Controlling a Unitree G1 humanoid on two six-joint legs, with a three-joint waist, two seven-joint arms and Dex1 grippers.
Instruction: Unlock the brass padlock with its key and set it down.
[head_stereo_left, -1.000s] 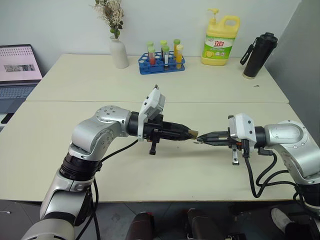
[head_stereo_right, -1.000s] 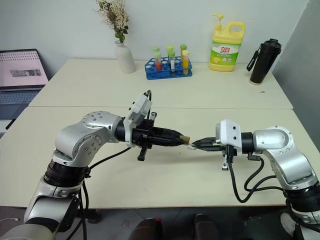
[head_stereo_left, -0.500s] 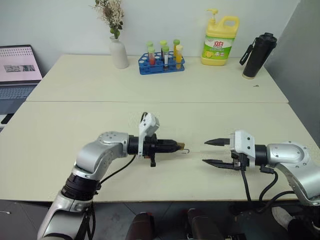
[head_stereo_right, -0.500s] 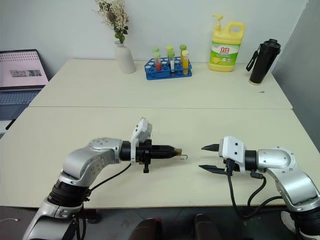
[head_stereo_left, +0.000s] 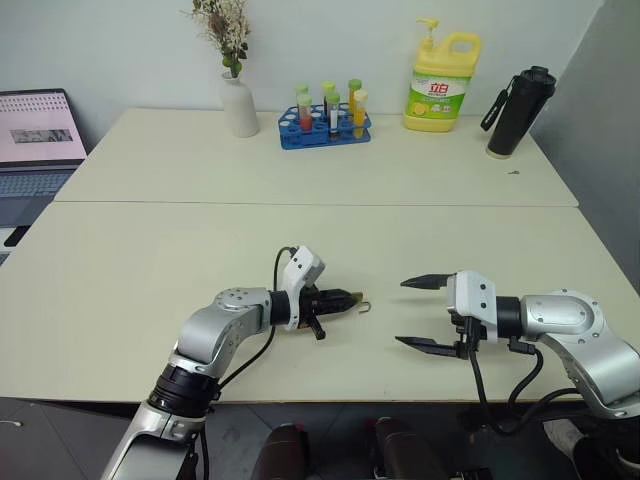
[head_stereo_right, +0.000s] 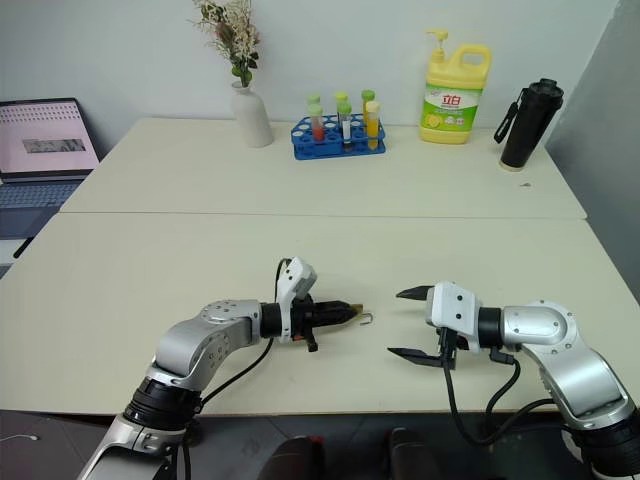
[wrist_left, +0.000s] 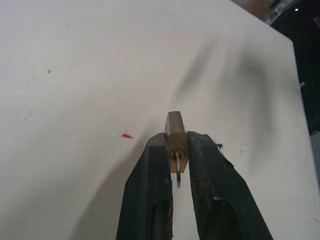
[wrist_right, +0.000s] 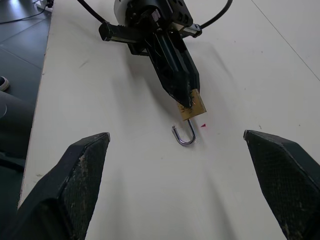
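Note:
The small brass padlock (wrist_right: 193, 106) sits pinched between the tips of my left gripper (head_stereo_left: 345, 298), which is shut on it low over the table (head_stereo_left: 150, 260). Its silver shackle (wrist_right: 185, 136) hangs open like a hook, at or just above the tabletop. In the left wrist view the padlock (wrist_left: 175, 135) faces me end on, and its thin silvery shackle (wrist_left: 178, 172) sticks out between the fingers. My right gripper (head_stereo_left: 400, 312) is wide open and empty, a short way to the right of the padlock and pointing at it.
At the back of the table stand a white vase (head_stereo_left: 238, 102), a blue test-tube rack (head_stereo_left: 323, 122), a yellow detergent bottle (head_stereo_left: 441, 72) and a black bottle (head_stereo_left: 516, 108). A laptop (head_stereo_left: 35, 140) sits at far left. A small red mark (wrist_right: 203, 125) lies beside the shackle.
My right gripper opened, let go at the padlock and moved down and toward the front edge of the table. My left gripper sank toward the table with the padlock still in it.

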